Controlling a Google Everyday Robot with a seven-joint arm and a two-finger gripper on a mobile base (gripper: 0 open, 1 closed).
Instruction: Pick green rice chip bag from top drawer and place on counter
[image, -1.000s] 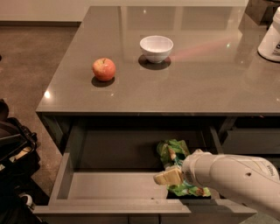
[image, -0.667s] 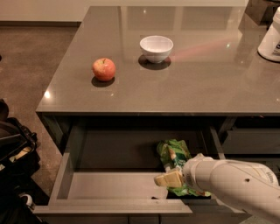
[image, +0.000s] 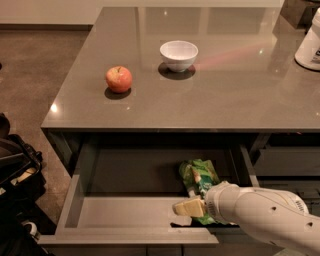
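The green rice chip bag (image: 200, 176) lies crinkled on the bottom of the open top drawer (image: 125, 210), at its right side from the middle to near the front. My gripper (image: 189, 204) reaches in from the lower right on a white arm (image: 260, 217). It sits low in the drawer at the bag's front end, over or against it. The arm hides the front part of the bag. The counter (image: 225, 95) stretches above the drawer.
A red apple (image: 119, 79) and a white bowl (image: 178, 54) stand on the counter. A white container (image: 309, 45) is at the counter's right edge. Dark bags (image: 15, 175) lie on the floor to the left of the drawer.
The arm has shifted slightly left and down in the drawer. The bag has stayed where it was.
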